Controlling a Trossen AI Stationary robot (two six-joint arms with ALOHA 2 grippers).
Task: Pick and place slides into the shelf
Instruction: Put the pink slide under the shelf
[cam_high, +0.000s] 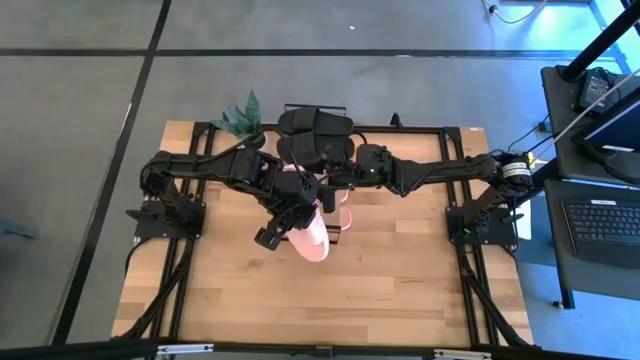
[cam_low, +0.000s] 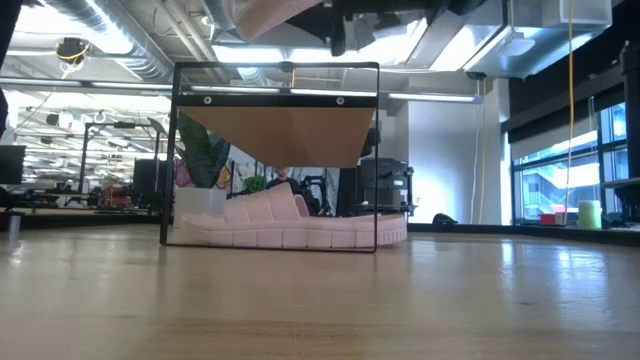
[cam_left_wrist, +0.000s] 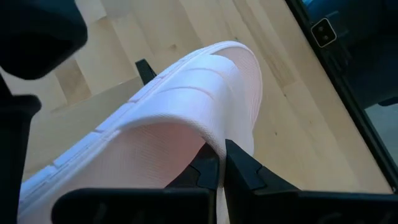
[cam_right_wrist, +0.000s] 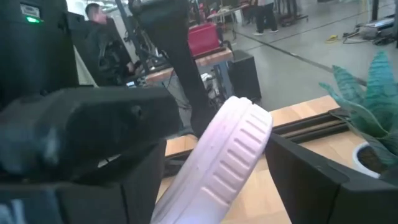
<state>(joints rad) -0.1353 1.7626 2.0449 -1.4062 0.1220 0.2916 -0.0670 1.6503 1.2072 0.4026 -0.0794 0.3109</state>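
My left gripper (cam_left_wrist: 219, 163) holds a light pink slide (cam_high: 311, 236) in the air above the middle of the table, near the shelf (cam_low: 285, 135). That slide also shows at the low view's top edge (cam_low: 268, 12). My right gripper (cam_right_wrist: 217, 165) comes in level from the table's right, open, with a finger on either side of the held slide's rounded end (cam_right_wrist: 239, 143). Another pink slide (cam_low: 290, 225) lies sole-down on the table under the shelf's board. Black slides (cam_high: 316, 130) sit on top of the shelf. My left gripper pinches the edge of the pink slide's wide strap (cam_left_wrist: 211, 140) between its two shut fingers, slanting down from the table's left. The slide is lifted clear of the table and tilted. Whether my right gripper's fingers touch the slide's end, I cannot tell.
A potted plant (cam_high: 240, 120) stands at the far left beside the shelf. Black frame rails (cam_high: 180, 290) run along both sides of the table. Bare wood (cam_high: 380, 290) lies toward the near edge. People and desks show in the room beyond the table.
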